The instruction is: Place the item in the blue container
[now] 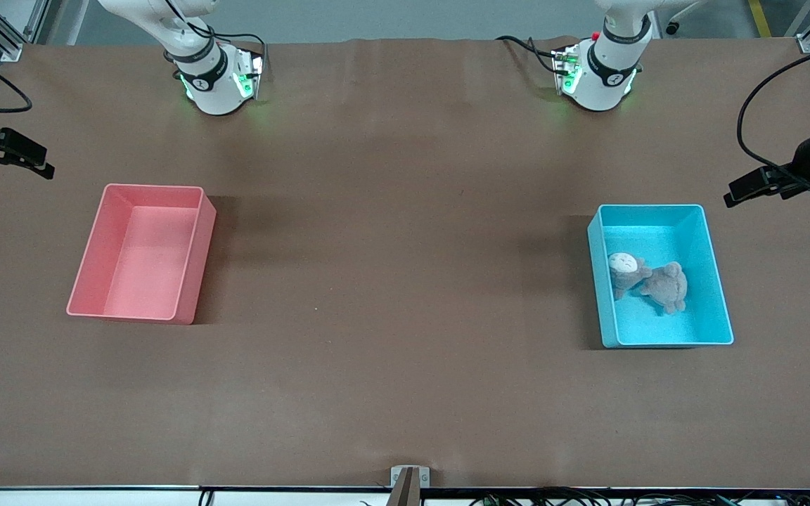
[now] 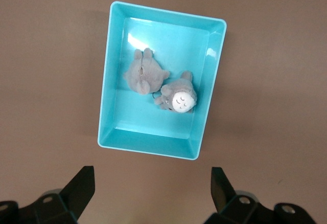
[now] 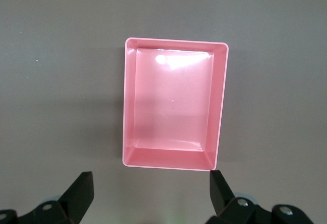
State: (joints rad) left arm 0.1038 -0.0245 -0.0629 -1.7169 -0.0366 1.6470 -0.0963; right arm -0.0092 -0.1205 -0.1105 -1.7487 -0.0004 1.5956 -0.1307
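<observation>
The blue container (image 1: 660, 275) sits on the brown table (image 1: 405, 281) toward my left arm's end. Two gray plush toys are inside it. One toy with a white face (image 1: 625, 270) lies touching the other gray toy (image 1: 666, 286), which shows only its back. I think both items are already in, so the job looks done or nearly done.

My left gripper (image 1: 756, 185) hangs up high by the table's edge near the blue container, with its fingers spread wide and nothing in them. My right gripper (image 1: 18, 156) waits up high at the right arm's end near the pink bin (image 1: 141, 253), also wide open and empty.

If I have more to do, I should look for any toy outside the bin. I see none on the table, so the best thing is to keep both arms up and away, and not bump the bin.

The left wrist view looks straight down and shows the toy's closed eyes. The right wrist view shows the pink bin has nothing in it. The front view shows both bins sit well apart.
</observation>
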